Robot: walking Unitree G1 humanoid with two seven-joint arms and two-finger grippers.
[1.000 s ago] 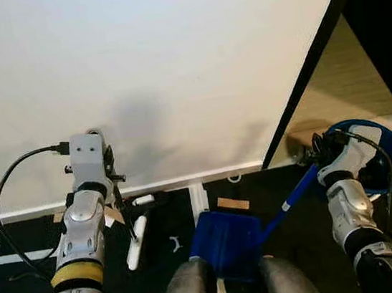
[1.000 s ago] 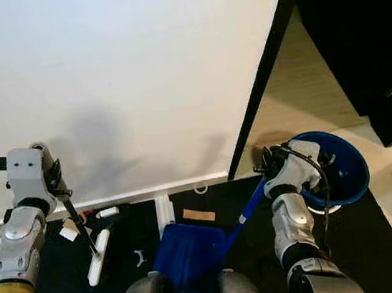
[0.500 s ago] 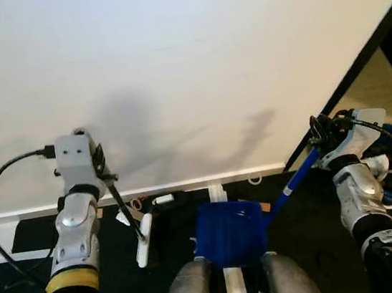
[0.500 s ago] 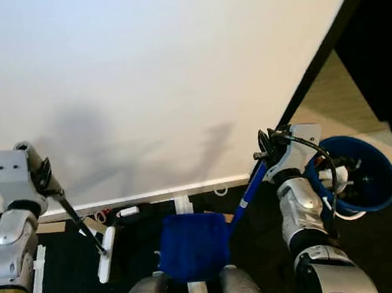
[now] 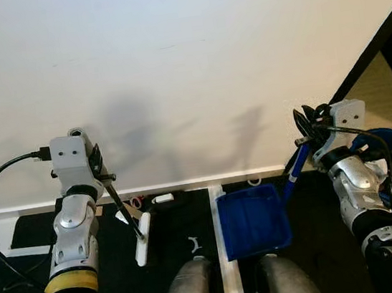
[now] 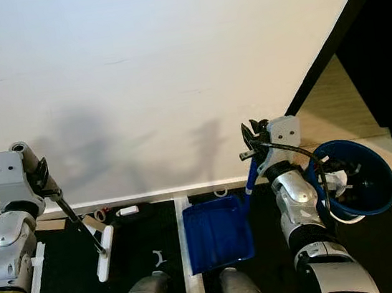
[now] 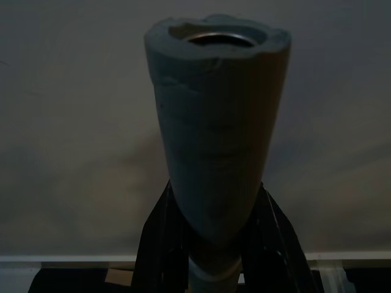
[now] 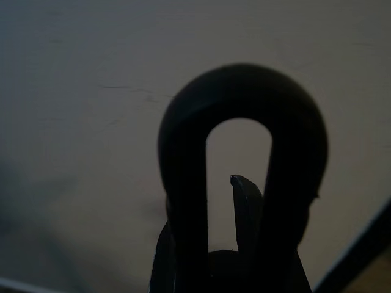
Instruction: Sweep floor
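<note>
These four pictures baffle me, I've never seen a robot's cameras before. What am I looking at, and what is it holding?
This is a humanoid robot sweeping, facing a white wall. The two wide pictures come from cameras in its head, looking down past its silver arms at the dark floor.

Its left gripper is closed on the handle of a small broom, whose white head rests on the floor near some scraps by the baseboard. Its right gripper holds the handle of a blue dustpan that lies flat in front of its feet. A blue bin stands to its right.

The two dark pictures come from wrist cameras: the left one looks along the broom's grey handle end, the right one through the dustpan handle's hanging loop.
</note>
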